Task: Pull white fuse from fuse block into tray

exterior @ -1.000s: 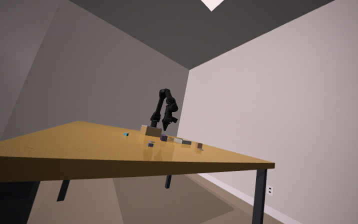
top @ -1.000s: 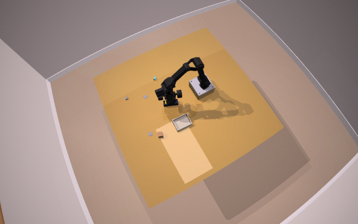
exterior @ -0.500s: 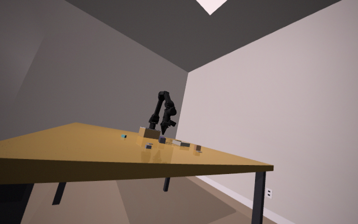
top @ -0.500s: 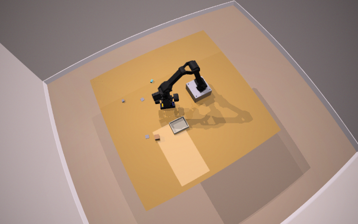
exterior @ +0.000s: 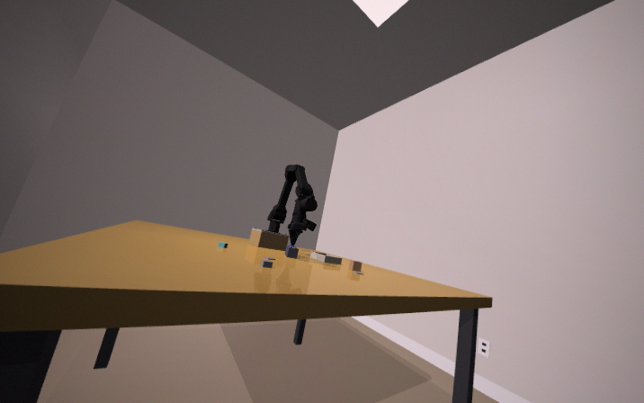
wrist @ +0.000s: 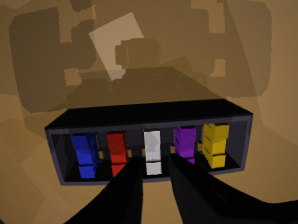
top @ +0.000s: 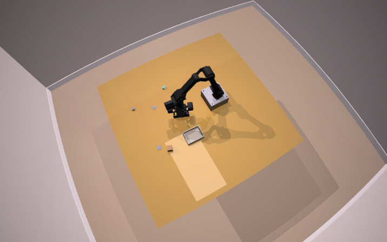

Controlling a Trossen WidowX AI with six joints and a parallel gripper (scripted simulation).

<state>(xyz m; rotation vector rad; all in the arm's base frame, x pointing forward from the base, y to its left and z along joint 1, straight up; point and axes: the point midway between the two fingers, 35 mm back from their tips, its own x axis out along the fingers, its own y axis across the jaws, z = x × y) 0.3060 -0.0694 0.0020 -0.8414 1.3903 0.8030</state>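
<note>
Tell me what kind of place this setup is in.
Likely a plain indoor room used as a robot test bench. Bare walls meet in a corner behind a wooden table on dark legs, with a wall socket near the floor. The arm sits bolted to a base block on the tabletop.

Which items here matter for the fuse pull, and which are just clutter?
Job:
white fuse
fuse block
tray
hand, partly open, straddling the white fuse

Clutter:
blue fuse, red fuse, purple fuse, yellow fuse (avoid)
teal cube
grey cubes
brown cube
</note>
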